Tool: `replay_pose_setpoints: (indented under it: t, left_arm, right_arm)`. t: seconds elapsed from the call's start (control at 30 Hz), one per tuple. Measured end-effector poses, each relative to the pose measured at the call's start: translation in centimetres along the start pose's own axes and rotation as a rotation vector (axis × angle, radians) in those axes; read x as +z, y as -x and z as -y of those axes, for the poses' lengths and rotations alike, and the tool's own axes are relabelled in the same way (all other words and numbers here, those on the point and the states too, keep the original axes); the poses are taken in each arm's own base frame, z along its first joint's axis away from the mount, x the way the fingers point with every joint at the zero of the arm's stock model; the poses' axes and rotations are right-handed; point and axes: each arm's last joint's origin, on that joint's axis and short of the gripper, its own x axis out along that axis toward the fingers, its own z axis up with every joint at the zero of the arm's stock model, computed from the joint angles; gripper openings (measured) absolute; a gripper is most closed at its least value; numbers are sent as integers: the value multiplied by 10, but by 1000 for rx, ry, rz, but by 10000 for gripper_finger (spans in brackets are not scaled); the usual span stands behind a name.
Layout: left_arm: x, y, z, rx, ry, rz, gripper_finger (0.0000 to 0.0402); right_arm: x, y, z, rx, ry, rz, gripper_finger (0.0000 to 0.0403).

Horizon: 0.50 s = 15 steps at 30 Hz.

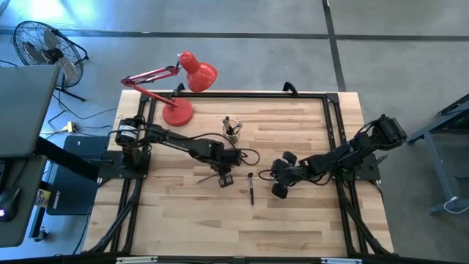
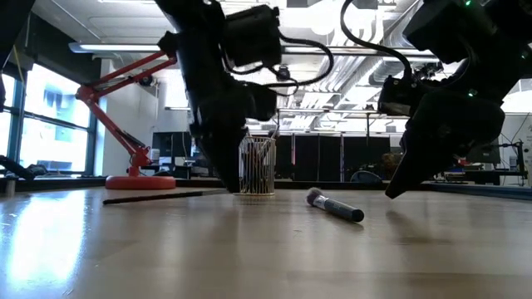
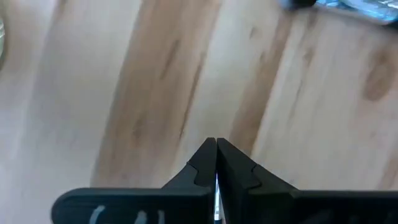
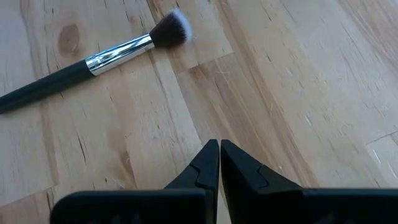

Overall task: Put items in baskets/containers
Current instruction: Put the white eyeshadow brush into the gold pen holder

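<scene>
A dark-handled brush with a silver ferrule (image 4: 93, 62) lies flat on the wooden table (image 1: 176, 220) just ahead of the right gripper (image 4: 219, 146), bristle end nearer the left gripper (image 3: 216, 144). Both grippers are pinched closed, the left on a thin brush, the right empty. The clear round cup (image 1: 232, 132) stands beyond the left gripper.

Even, bright light falls on the table (image 1: 293, 220) from above, with only soft shadows beneath the arms. In the low view, ceiling strips and the left windows (image 2: 41, 133) backlight the arms into silhouettes. The left wrist view is motion-blurred; the right wrist view is sharp.
</scene>
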Motion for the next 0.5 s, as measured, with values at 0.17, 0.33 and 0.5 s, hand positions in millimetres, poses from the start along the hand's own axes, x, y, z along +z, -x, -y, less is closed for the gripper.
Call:
replay_pose_setpoints:
  t: [0.17, 0.33, 0.5]
  left_arm:
    - [4, 19, -2, 20, -16, 64, 0]
    - [2, 50, -5, 12, -33, 210, 0]
    - [-10, 83, -13, 14, -16, 384, 0]
  right_arm:
    - [0, 0, 0, 2, 2, -1, 11]
    - [0, 0, 0, 3, 7, 1, 11]
    - [0, 0, 0, 3, 6, 2, 11]
